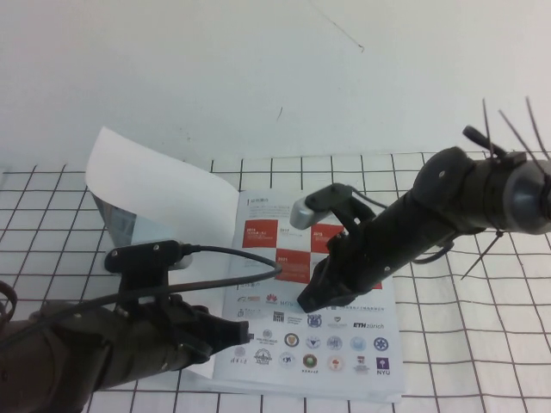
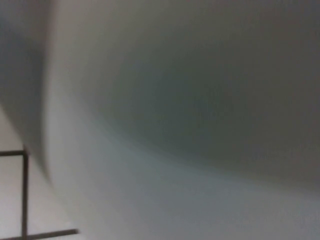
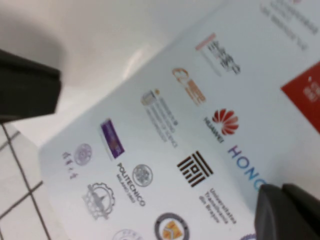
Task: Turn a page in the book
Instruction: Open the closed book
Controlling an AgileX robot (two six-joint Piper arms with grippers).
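Observation:
The book lies open on the gridded table, showing its red-squares-and-logos page. The page, the cover leaf, stands lifted and curls over to the left, white side up; a strip of its printed side shows beneath. It fills the left wrist view. My left gripper is at the page's lower edge near the spine, partly under the leaf. My right gripper rests shut, tips down on the logos page, and it shows in the right wrist view.
A white cloth with a black grid covers the table, with a plain white wall behind. The left arm's cable arcs over the book's left half. A dark block shows at the edge of the right wrist view.

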